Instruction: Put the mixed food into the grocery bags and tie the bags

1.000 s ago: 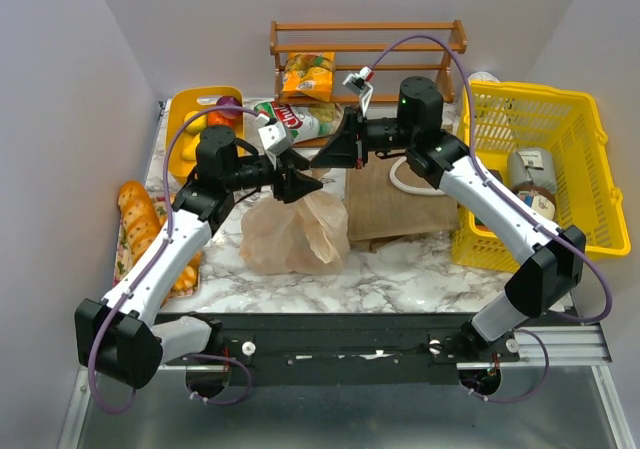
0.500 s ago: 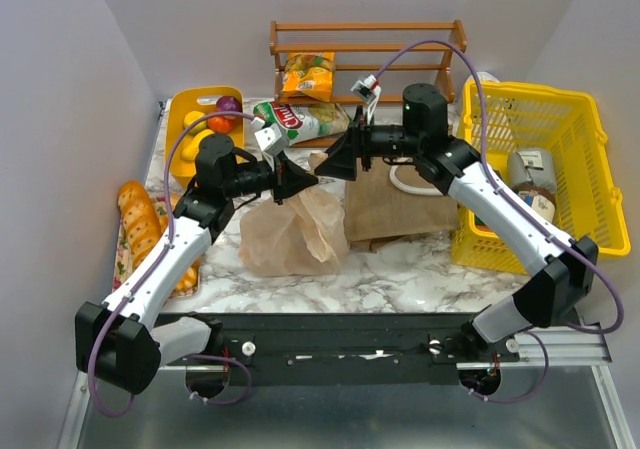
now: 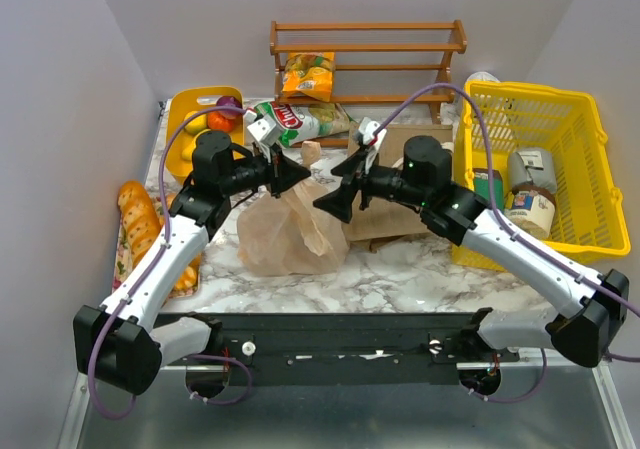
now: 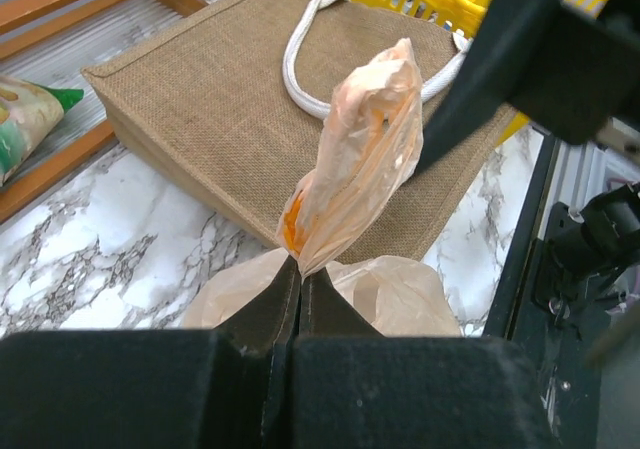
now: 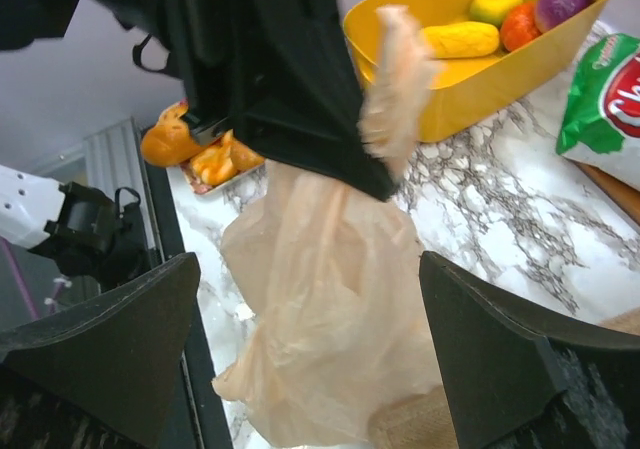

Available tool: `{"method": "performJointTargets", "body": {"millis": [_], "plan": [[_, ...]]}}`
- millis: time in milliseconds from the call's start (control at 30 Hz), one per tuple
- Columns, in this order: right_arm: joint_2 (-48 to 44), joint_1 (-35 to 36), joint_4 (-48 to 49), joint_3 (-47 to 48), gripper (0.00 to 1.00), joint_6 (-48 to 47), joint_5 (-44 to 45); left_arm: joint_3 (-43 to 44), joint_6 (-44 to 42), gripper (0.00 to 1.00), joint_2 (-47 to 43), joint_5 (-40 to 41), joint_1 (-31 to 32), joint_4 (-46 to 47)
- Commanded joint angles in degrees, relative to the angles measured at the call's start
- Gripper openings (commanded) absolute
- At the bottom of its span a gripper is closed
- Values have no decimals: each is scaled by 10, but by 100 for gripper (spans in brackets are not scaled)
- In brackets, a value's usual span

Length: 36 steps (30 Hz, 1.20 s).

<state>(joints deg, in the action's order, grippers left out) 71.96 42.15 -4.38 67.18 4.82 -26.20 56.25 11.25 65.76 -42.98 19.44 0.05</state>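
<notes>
The left gripper [image 4: 298, 281] is clamped on a twisted handle of the peach plastic bag [image 3: 288, 234], holding that strip up above the bag's body, which sits on the marble counter [image 3: 400, 269] between the two arms. The right gripper [image 5: 310, 304] stands wide apart and holds nothing. It faces the bag from the other side, close to the raised strip but not touching it. The bag looks bulky, with something orange showing through the film, so it seems at least partly filled. No knot is visible, so I judge the tying of this bag to be under way and not finished. Just beyond it the jute tote [image 4: 220, 99] lies flat on the counter with its white handles [image 4: 300, 49] on top. It appears empty and untied. Much of the food is outside the bags: a red and green snack packet [image 3: 300, 121] at the back, a yellow packet [image 3: 308, 77] on the wooden rack [image 3: 368, 46], fruit in the yellow tray [image 3: 186, 109], bread [image 3: 140, 224] at the left edge, and jars in the yellow basket [image 3: 590, 169].
</notes>
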Motion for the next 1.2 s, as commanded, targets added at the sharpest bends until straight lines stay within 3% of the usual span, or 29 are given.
{"method": "performJointTargets", "body": {"millis": [0,200,467,833,933,967,1033,1167], "plan": [[14,56,86,-34,99,-74,161,18,23,0,7,20,-6,-13],[41,96,158,-71,99,-118,243,18,26,0,8,19,-8,-12],[72,123,172,-76,99,-128,229,19,34,0,17,26,-11,-13],[129,139,145,-47,93,-126,304,19,42,0,25,26,-16,-11],[131,140,141,-48,78,-127,332,19,42,0,25,26,-18,-11],[132,139,141,-47,67,-128,339,19,43,0,25,26,-19,-12],[132,139,140,-48,54,-127,361,19,43,0,27,20,-19,-10],[123,139,141,-45,14,-122,372,25,36,0,33,-5,-19,-15]]}}
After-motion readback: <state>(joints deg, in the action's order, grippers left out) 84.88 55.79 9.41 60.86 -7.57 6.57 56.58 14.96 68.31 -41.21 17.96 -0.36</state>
